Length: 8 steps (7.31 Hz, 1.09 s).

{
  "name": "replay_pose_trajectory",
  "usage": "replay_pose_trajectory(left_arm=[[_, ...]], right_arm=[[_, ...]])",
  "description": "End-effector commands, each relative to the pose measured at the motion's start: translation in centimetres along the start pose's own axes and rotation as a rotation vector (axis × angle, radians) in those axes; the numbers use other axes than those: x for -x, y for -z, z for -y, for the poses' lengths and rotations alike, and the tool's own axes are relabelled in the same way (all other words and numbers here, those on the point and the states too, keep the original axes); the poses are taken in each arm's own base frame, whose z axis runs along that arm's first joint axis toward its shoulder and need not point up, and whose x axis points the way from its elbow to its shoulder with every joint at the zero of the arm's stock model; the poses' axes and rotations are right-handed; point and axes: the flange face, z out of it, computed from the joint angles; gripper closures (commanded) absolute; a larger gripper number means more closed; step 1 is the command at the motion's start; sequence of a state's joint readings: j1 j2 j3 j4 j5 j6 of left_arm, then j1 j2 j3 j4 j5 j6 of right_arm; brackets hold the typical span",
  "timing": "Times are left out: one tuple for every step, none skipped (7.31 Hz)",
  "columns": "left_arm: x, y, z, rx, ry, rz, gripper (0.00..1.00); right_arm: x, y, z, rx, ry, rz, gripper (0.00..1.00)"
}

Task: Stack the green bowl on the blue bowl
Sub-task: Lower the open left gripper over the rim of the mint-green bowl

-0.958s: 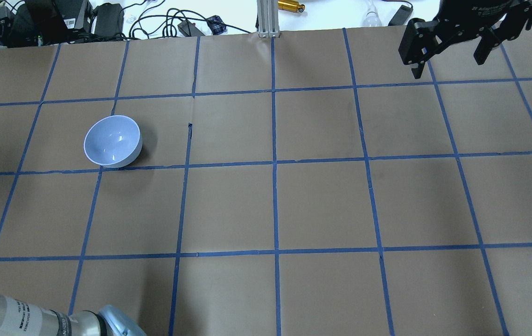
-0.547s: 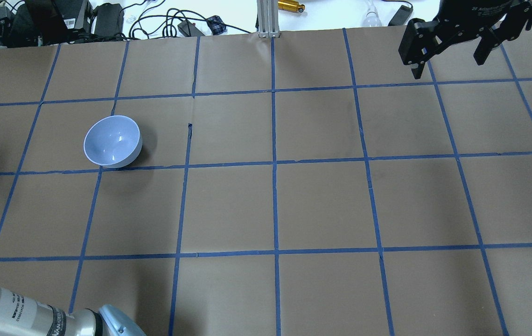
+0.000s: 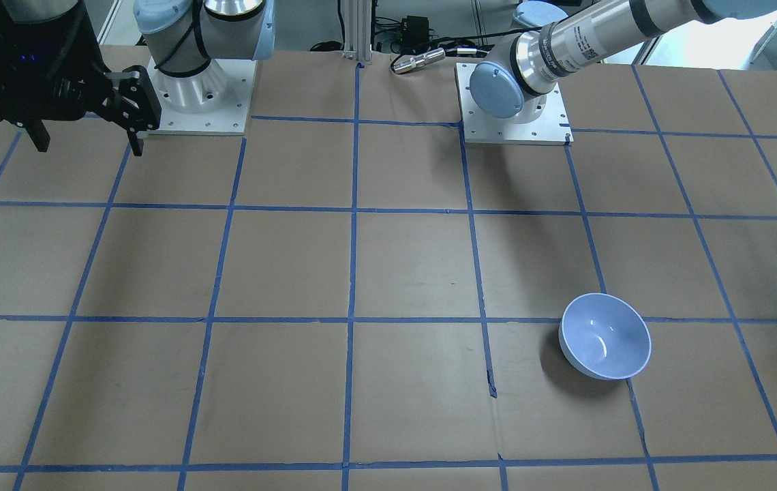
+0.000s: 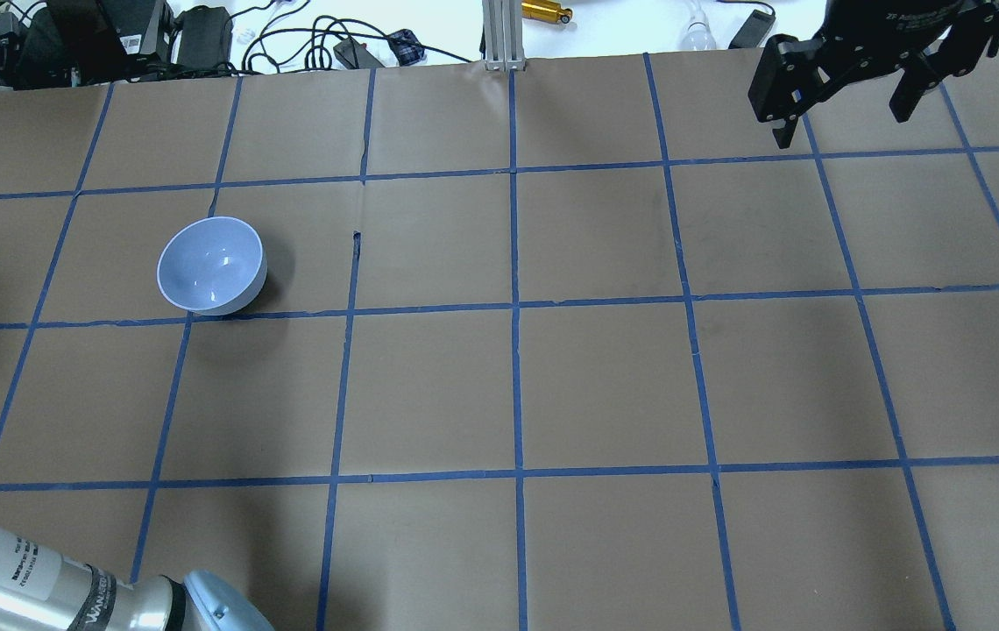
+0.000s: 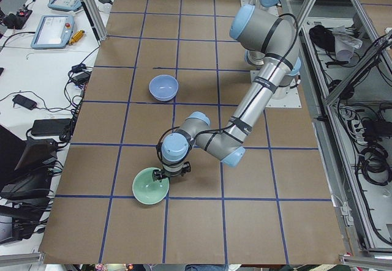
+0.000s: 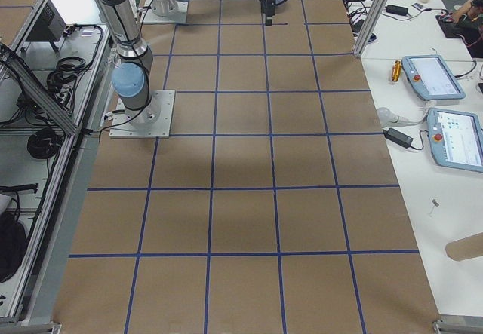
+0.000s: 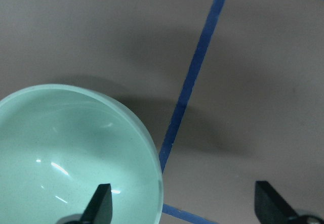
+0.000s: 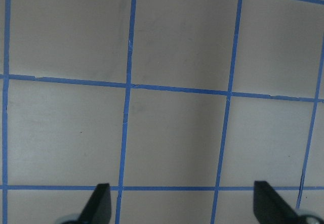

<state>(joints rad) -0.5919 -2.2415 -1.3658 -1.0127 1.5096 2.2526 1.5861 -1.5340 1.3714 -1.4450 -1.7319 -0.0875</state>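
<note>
Starting at the far left, the green bowl (image 5: 150, 188) is sitting upright on the table (image 4: 605, 386), near the end on the robot's left. In the overhead view it's only peeking in as a sliver at the left edge. The left gripper (image 7: 185, 206) is hanging right over its rim with the fingers spread wide apart. One black fingertip (image 7: 101, 204) is showing over the bowl's inside and the other is out over bare table, so the rim is running between them. I can't tell whether either finger is actually touching the bowl. The bowl itself is a glossy pale mint, round and deep, smooth inside with little glints of light. The left arm (image 5: 245, 112) reaching down to it is a silvery tube with pale-blue joint caps.

Moving right, the blue bowl (image 4: 212, 265) is sitting upright on its own, well apart from the green one and from both grippers, with its base just beside a tape line. It has the same round, deep shape in shiny lavender-blue with a lighter rim.

The table is wearing matte brown paper, with blue tape (image 4: 515, 263) crossing it into a grid of squares.

Way over on the right, the right gripper (image 4: 841, 123) is hovering well above the table. Its chunky black fingers are spread apart with nothing between them, and its wrist view is showing only paper and tape underneath.
</note>
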Motion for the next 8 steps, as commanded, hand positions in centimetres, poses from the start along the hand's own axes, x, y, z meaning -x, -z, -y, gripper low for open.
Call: replay_pose_trajectory(left_arm=[[0.5, -1.8, -1.2, -0.062, 0.007, -0.047, 0.02], [0.9, -1.9, -1.5, -0.062, 0.014, -0.050, 0.02], [0.7, -2.9, -1.8, -0.066, 0.016, -0.062, 0.02], [0.9, -2.9, -1.9, -0.065, 0.019, -0.061, 0.02], [1.0, -3.2, -2.0, -0.069, 0.021, -0.059, 0.03], [1.0, -3.0, -2.0, -0.066, 0.022, -0.058, 0.07], [1.0, -3.0, -2.0, -0.067, 0.026, -0.057, 0.18], [1.1, -2.7, -2.0, -0.063, 0.028, -0.053, 0.33]], right_arm=[[0.0, 0.0, 0.0, 0.000, 0.000, 0.000, 0.00], [0.0, 0.0, 0.0, 0.000, 0.000, 0.000, 0.00], [0.0, 0.0, 0.0, 0.000, 0.000, 0.000, 0.00], [0.0, 0.0, 0.0, 0.000, 0.000, 0.000, 0.00], [0.0, 0.0, 0.0, 0.000, 0.000, 0.000, 0.00], [0.0, 0.0, 0.0, 0.000, 0.000, 0.000, 0.00], [0.0, 0.0, 0.0, 0.000, 0.000, 0.000, 0.00], [0.0, 0.0, 0.0, 0.000, 0.000, 0.000, 0.00]])
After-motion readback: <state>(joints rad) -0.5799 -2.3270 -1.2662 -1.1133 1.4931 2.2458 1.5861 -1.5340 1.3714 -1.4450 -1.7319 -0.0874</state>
